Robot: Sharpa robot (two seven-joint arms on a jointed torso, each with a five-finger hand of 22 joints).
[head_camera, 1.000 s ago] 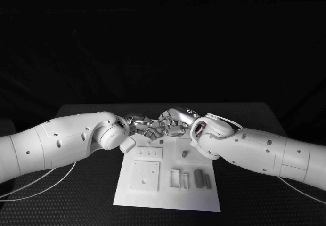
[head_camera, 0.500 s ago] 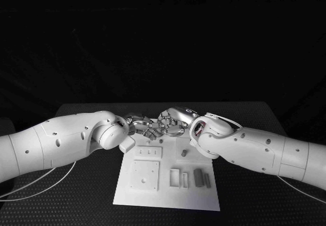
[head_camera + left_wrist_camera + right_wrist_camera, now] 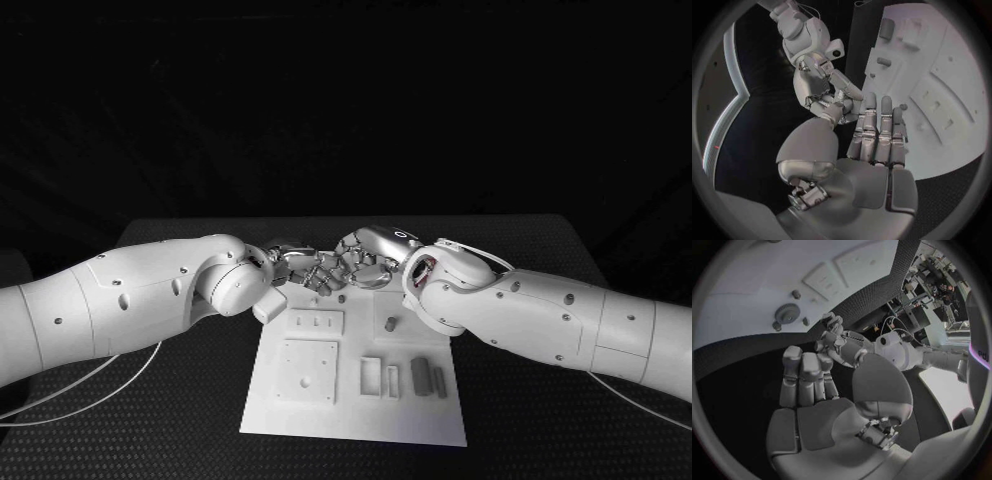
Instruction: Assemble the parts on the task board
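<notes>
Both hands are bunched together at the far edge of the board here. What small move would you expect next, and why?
Probably a slight parting of the hands. The left hand and right hand meet fingertip to fingertip over the far edge of the task board. Whether a part sits between them cannot be told. Grey parts lie untouched near the board's front, so a hand must be free to reach them.

Dim, dark surround (fisheye-bent edges)
</notes>
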